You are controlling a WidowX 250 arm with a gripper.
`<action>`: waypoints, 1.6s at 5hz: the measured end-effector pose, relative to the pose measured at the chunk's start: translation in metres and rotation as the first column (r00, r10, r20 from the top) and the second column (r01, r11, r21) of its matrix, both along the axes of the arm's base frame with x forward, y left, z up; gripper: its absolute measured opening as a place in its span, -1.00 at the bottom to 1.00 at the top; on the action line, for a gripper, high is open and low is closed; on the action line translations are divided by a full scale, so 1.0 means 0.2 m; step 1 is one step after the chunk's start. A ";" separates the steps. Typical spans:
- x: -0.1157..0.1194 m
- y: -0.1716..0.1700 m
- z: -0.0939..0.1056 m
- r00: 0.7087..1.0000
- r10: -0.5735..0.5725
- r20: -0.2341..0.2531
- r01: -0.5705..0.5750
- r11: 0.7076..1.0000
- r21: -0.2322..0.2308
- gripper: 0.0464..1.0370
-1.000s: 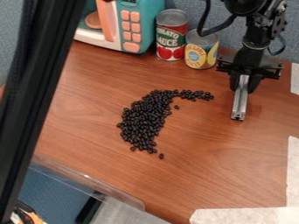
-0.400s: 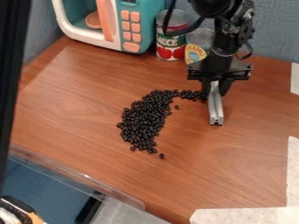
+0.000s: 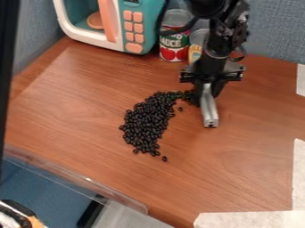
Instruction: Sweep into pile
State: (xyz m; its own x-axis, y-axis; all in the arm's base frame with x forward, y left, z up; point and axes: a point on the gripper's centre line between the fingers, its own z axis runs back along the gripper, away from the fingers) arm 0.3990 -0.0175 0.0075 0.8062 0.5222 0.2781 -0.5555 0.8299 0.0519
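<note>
The gripper [image 3: 205, 92] hangs at the right end of the bean pile's upper arm, shut on a silver metal bar [image 3: 209, 112] that points toward the front edge of the table. Black beans [image 3: 146, 123] lie in a curved heap left of the bar, with a thin strip running right to the gripper's left side. That strip's far end is partly hidden by the gripper. One loose bean [image 3: 180, 108] sits between heap and bar, and another [image 3: 164, 158] lies below the heap.
A toy microwave [image 3: 143, 26] stands at the back left, beside a tomato can [image 3: 175, 42] and a yellow-labelled can [image 3: 195, 50], partly behind the arm. White tape [image 3: 250, 219] marks the front right. A clear strip [image 3: 77, 178] lines the front left edge.
The gripper has moved left with the bar, from right of the beans up to the strip's right end. The dark post at the left has shifted further left. The main heap looks unchanged.
</note>
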 end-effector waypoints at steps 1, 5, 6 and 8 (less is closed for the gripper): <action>-0.03 0.02 0.00 0.999 0.038 -0.002 -0.038 0.999 0.005 -0.41; -0.19 0.09 0.01 0.972 0.236 0.000 -0.236 0.971 0.030 -0.41; -0.21 0.10 0.03 0.970 0.244 0.006 -0.244 0.969 0.038 -0.41; -0.06 0.02 0.14 0.993 0.092 0.071 -0.096 0.994 0.059 -0.41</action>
